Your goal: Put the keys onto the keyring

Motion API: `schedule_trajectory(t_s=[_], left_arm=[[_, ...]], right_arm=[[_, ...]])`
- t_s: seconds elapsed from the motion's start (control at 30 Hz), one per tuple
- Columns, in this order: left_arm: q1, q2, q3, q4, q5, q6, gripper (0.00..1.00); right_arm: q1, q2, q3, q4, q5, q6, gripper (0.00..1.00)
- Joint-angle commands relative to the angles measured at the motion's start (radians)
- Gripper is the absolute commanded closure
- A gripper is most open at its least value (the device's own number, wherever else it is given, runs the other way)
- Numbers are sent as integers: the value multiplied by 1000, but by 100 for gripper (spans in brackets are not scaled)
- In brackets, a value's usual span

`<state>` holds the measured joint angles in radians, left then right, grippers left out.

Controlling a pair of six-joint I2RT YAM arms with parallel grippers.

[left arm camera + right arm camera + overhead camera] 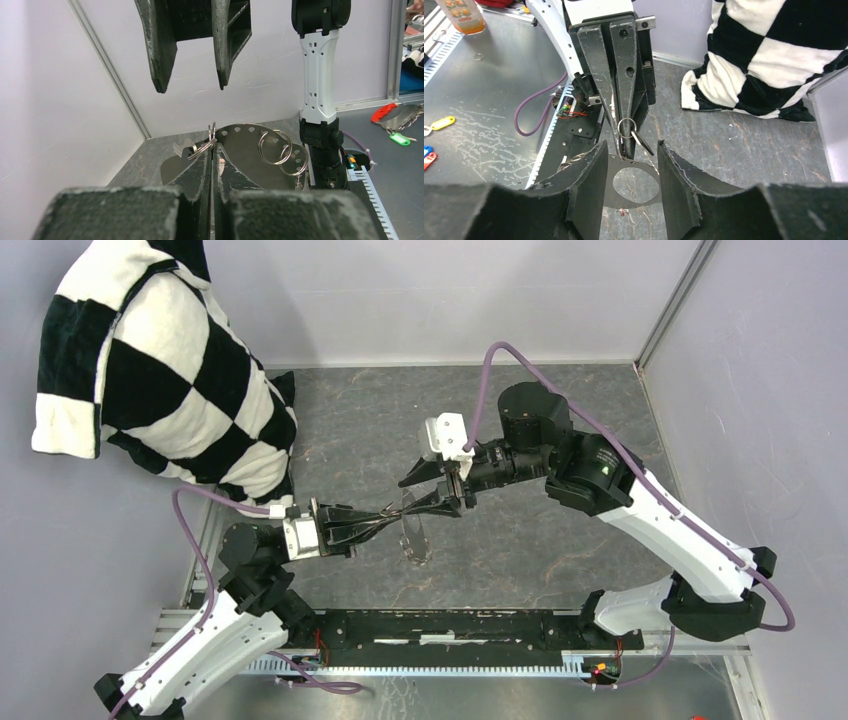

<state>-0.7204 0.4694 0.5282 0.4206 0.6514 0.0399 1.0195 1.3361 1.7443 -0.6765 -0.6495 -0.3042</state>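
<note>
Grey marbled tabletop [560,560], left gripper [212,150] clenched on thin silvery keyring [626,127], key [642,143] dangling, right gripper [191,85] spread

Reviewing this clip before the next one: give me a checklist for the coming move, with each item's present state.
1. left fingers shut on ring: ok.
2. right fingers open: ok.
3. ring in line with the gap between right fingers: ok.
4. key hanging at ring, fully threaded: cannot tell.
5. plate free of the ring: no.
</note>
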Motion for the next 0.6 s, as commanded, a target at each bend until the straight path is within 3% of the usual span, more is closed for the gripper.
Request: schedule_trajectory(t_s=[0.0, 0.57], left_arm=[[0, 5, 50, 47, -25, -33, 98], [-1, 9, 55, 63, -27, -35, 98]], right_arm=[[4, 11, 19, -21, -47, 9, 54], [5, 34, -32, 14, -32, 28, 61]])
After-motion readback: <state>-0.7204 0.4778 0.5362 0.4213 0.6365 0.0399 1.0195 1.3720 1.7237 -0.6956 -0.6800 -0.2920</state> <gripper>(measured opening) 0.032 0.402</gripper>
